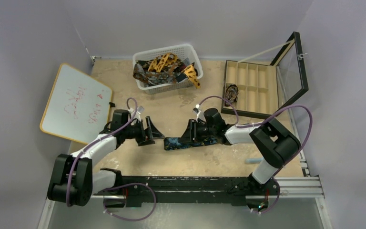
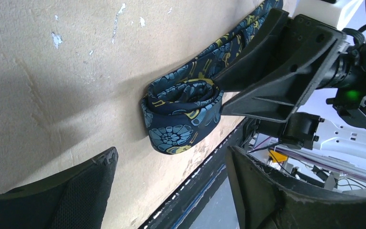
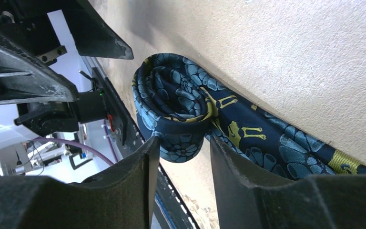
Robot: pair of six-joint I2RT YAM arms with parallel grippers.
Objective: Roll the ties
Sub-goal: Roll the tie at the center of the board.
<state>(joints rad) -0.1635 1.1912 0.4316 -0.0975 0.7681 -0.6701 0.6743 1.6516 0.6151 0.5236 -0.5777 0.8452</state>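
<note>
Heads-up on the navy tie [image 1: 181, 142]: it lies flat mid-table, its left end wound into a loose roll [image 2: 183, 114], the unrolled tail running right under the right arm.

Left gripper [image 2: 171, 157]: jaws wide apart, holding nothing, facing the roll from just beside it without touching.

Right gripper [image 3: 183, 143]: fingers partly apart, tips flanking the near edge of the roll. I can't tell whether they're pinching it or just bracketing it.

Risks as I see them:
- The roll is slack and lopsided, with the inner turns off-centre. If you let go on the right before the left has it, expect it to spring open.
- The right tips look to be at the rim only. Closing there may catch just the outer layer and pull the coil into a cone.
- The tail sits under the right fingers. If you roll on with it pinned, the fabric bunches or the whole tie drags.
- The two grippers are nose to nose. Bring the left in carelessly and the fingers clash over the roll.

The other ties [image 1: 164, 67] sit in the white basket [image 1: 190, 47] at the back, well apart from this.
</note>
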